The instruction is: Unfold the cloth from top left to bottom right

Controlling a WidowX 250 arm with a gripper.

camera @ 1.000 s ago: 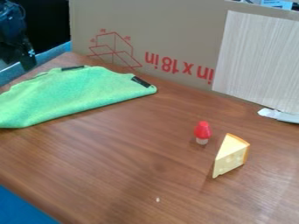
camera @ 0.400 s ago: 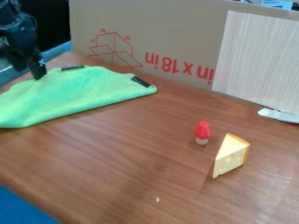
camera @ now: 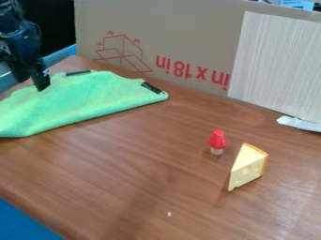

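Note:
The black gripper (camera: 37, 78) hangs at the upper left, its tip over the upper-left edge of the green cloth and seemingly at the fabric, though contact cannot be made out. The cloth (camera: 87, 101) lies folded on the left part of the table, with its long folded edge facing the front right. Two dark patches show along its back edge and right corner.
A red-topped toy with a pale base (camera: 217, 142) and a cheese wedge (camera: 248, 168) stand on the wooden table (camera: 144, 178), right of centre. Behind the cloth rises a cardboard panel (camera: 188, 28), with a pale board (camera: 276, 65) against its right part.
From the upper-left corner, the gripper has come down and rightward to the cloth's upper-left edge, dropping slightly lower since the middle frame. The cloth and toys have not visibly moved.

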